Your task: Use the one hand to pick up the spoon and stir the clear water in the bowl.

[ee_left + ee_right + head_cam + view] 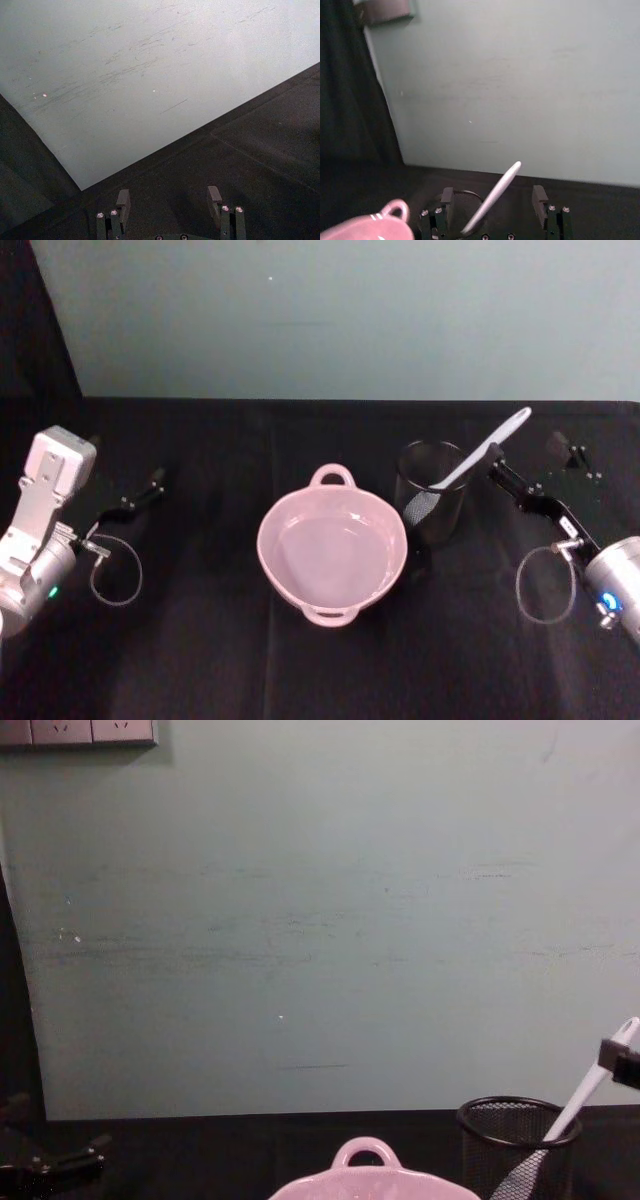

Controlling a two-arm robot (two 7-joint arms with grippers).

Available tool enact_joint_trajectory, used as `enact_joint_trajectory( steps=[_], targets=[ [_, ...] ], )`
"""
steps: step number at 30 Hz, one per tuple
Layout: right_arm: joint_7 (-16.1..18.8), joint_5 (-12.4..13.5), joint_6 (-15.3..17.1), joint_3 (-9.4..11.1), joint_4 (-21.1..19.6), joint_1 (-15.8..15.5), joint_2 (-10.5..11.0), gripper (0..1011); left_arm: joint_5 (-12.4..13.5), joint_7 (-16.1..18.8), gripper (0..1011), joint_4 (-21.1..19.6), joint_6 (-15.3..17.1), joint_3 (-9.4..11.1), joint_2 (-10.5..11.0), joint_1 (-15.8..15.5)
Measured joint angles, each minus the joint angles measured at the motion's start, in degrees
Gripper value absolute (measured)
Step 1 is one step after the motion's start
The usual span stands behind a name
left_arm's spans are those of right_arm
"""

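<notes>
At the tabletop centre, bowl holds calm water | spoon leans in mesh cup beside it, not yet lifted | right gripper at its handle, fingers apart: we judge grasp, lift, stir remain | left gripper idle far left, fingers apart

Dim, even light; soft sheen on the bowl, deep-black table.

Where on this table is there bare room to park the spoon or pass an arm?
Bare cloth lies between the left pincer and the bowl, and all along the front of the bowl. Crowded on the bowl's right: mesh cup, leaning spoon and the open right pincer bunch together.
</notes>
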Motion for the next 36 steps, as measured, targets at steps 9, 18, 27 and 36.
enact_joint_trajectory(
  steps=[9, 18, 27, 36],
  targets=[
    [-1.49, 11.85, 7.86, 3.77, -0.59, 1.29, -7.6, 1003, 0.0, 0.0, 1011, 0.0, 0.0, 0.0, 0.0, 0.0],
    [-3.27, 17.09, 13.58, 5.93, 1.15, 3.13, -11.94, 1003, 0.0, 0.0, 1011, 0.0, 0.0, 0.0, 0.0, 0.0],
    [-3.38, 17.18, 15.75, 5.87, 3.65, 5.49, -13.16, 1003, 0.0, 0.0, 1011, 0.0, 0.0, 0.0, 0.0, 0.0],
    [-3.65, 15.58, 16.8, 5.24, 5.04, 7.25, -13.78, 1002, 0.0, 0.0, 1011, 0.0, 0.0, 0.0, 0.0, 0.0]
  ],
)
